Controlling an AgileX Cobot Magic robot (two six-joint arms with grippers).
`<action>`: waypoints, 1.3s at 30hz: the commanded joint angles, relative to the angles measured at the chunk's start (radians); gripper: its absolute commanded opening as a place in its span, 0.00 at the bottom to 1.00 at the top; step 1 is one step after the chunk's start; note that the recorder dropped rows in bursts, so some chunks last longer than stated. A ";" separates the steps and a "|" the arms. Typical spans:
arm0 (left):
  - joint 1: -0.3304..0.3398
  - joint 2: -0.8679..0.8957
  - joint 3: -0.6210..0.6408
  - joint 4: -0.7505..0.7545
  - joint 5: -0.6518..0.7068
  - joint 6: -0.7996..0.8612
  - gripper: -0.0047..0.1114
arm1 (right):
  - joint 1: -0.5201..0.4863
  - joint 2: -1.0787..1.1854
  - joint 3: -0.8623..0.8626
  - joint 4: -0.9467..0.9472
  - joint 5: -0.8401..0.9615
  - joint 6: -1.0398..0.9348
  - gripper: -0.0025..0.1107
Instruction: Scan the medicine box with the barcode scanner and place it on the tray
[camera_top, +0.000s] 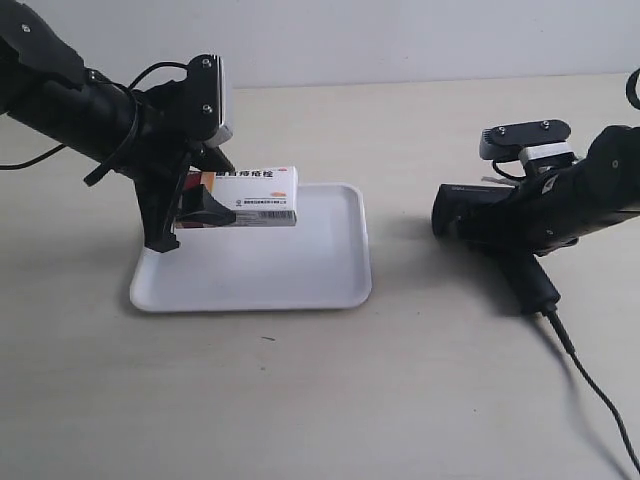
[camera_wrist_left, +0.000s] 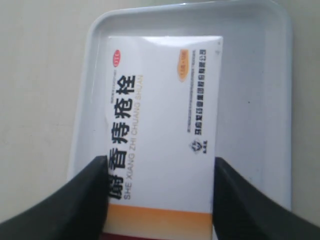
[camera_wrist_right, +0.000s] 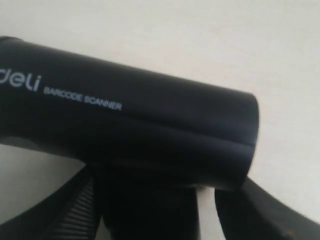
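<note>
A pale beige table (camera_top: 420, 400) carries everything. On it lies the white tray (camera_top: 300, 280), at about nine o'clock from the scene's centre. The arm at the exterior view's left reaches over the tray's ten o'clock corner; the left wrist view shows it is the left arm. Its left gripper (camera_wrist_left: 160, 200) is clamped on the medicine box (camera_top: 245, 196), one black finger (camera_wrist_left: 75, 205) against each long side near the orange-banded end. The box is held level above the tray; it hangs well clear of the tray floor. At three o'clock, well apart from the tray, the right gripper (camera_wrist_right: 165, 210) holds the barcode scanner (camera_top: 495, 225), its fingers closed around the handle below the boxy head, which points toward the tray. The scanner's black cable (camera_top: 600, 400) trails across the table toward five o'clock.
</note>
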 joint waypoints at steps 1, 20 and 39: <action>-0.003 0.000 0.001 -0.004 -0.008 0.019 0.04 | 0.002 -0.047 -0.006 -0.006 0.085 -0.017 0.10; 0.000 0.051 -0.002 -0.065 0.023 0.105 0.04 | 0.100 -0.184 -0.006 -0.249 0.176 0.118 0.02; 0.042 0.033 -0.003 -0.123 0.094 0.163 0.04 | 0.086 -0.178 -0.006 -0.349 0.173 0.201 0.02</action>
